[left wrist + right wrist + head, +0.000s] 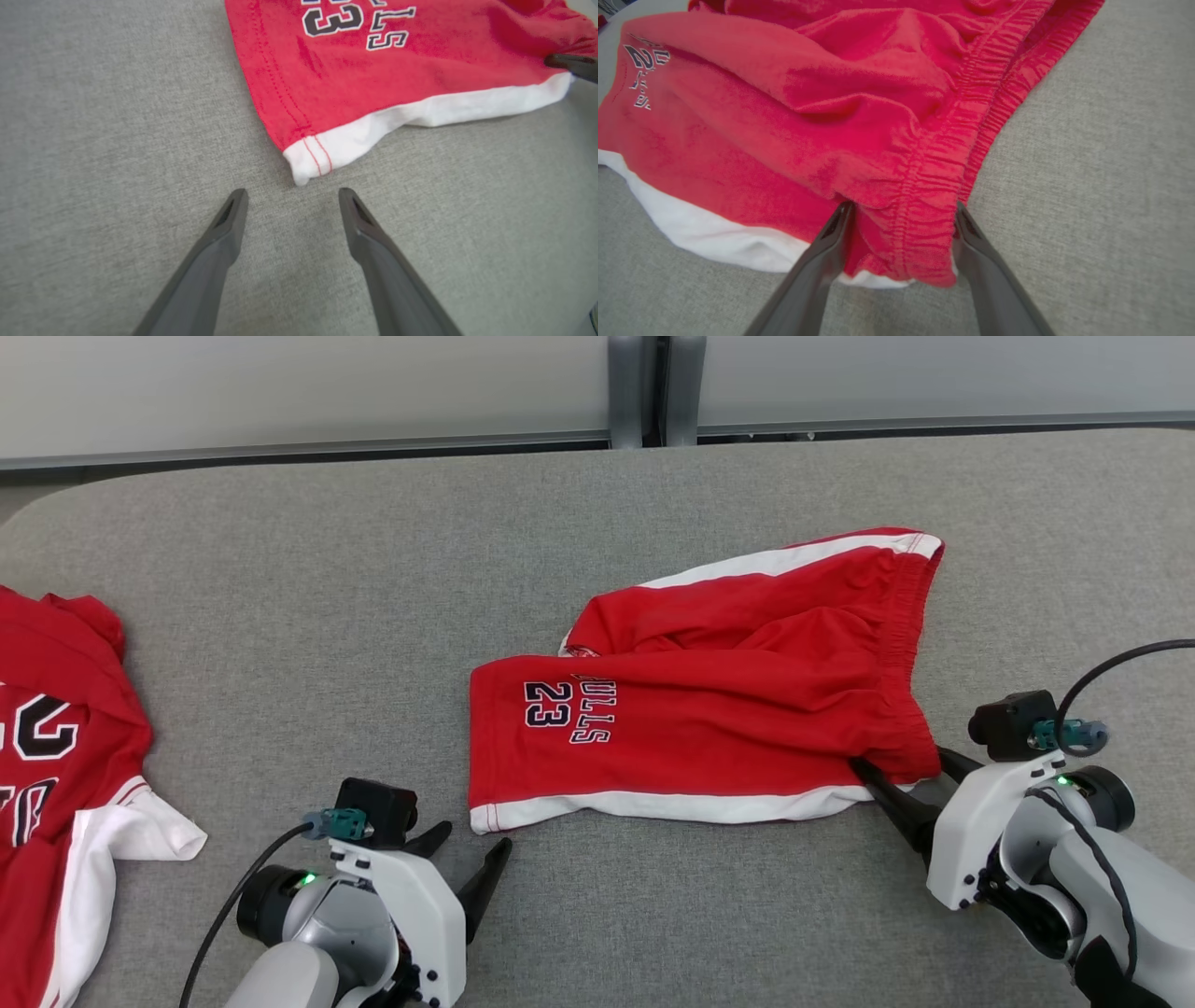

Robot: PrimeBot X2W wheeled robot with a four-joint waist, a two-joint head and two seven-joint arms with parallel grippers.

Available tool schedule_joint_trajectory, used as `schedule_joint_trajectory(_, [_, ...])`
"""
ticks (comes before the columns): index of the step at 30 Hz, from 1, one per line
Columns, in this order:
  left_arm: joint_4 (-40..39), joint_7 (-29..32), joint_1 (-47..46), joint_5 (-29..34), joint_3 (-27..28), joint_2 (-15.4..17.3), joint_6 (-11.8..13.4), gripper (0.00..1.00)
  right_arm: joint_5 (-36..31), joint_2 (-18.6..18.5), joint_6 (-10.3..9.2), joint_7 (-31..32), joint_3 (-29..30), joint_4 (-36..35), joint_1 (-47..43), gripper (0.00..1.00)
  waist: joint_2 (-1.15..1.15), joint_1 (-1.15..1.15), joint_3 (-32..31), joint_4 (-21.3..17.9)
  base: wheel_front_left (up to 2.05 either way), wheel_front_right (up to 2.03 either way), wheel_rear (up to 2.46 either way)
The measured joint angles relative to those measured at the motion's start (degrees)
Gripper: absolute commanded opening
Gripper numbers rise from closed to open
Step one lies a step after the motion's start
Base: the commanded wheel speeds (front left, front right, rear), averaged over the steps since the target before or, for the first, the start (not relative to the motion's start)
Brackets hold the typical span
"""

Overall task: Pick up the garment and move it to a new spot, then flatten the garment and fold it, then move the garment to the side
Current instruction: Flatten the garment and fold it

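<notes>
Red basketball shorts (709, 709) with white side stripes and "BULLS 23" print lie rumpled on the grey table (373, 569), waistband to the right. My left gripper (474, 837) stands open just short of the shorts' near-left white hem corner (308, 158), touching nothing; the left wrist view has my left gripper (293, 191) spread over bare table. My right gripper (898, 761) is open at the near-right end, its fingers either side of the elastic waistband corner (920, 219). In the right wrist view the cloth sits between the spread fingers of my right gripper (902, 205).
A red and white jersey (56, 756) with black numbers lies bunched at the table's left edge. Behind the table's far edge runs a pale wall with a grey post (644, 392). One right finger (574, 63) shows at the left wrist view's right edge.
</notes>
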State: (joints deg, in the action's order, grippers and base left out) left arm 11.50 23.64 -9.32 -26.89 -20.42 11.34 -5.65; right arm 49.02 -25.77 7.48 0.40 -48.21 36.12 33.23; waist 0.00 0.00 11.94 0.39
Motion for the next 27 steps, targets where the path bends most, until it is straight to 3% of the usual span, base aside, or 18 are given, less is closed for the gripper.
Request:
schedule_joint_trajectory(7, [3.3,-1.7,-4.5,-0.3,-1.7,-0.8,-0.8,1.00,3.5,0.0,0.00,-2.3,-4.2,2.1,3.3,1.00,0.00,0.00,1.7,0.0,0.00,0.00,0.00])
schedule_joint_trajectory(8, [3.5,-1.9,-4.8,-0.4,-1.9,-0.8,-0.8,0.76,4.1,0.0,0.00,-2.5,-4.7,2.2,3.5,0.91,0.00,0.00,1.8,0.0,0.00,0.00,0.00])
schedule_joint_trajectory(9, [3.7,-2.2,-5.1,-0.5,-2.0,-0.9,-0.9,0.06,4.6,-0.1,0.00,-2.8,-5.3,2.3,3.7,0.61,0.00,0.00,1.7,0.0,0.00,0.00,0.00])
schedule_joint_trajectory(10, [3.8,-2.6,-5.4,-0.8,-2.1,-1.1,-0.9,0.00,5.1,-0.1,0.00,-3.0,-5.9,2.4,3.9,0.45,0.00,0.00,1.7,0.0,0.00,0.00,0.00])
schedule_joint_trajectory(12, [4.5,-2.7,-5.5,-1.0,-2.6,-1.0,-1.1,0.00,6.1,0.0,0.00,-3.5,-7.0,2.5,4.3,0.00,0.00,0.00,1.5,-0.1,0.00,0.00,0.00])
schedule_joint_trajectory(27, [-0.9,-4.2,0.2,-3.8,-3.0,1.2,-1.1,0.00,14.6,-2.4,0.00,-7.2,-12.5,-0.9,1.3,0.00,0.00,0.00,-6.5,-0.9,0.00,0.00,0.00])
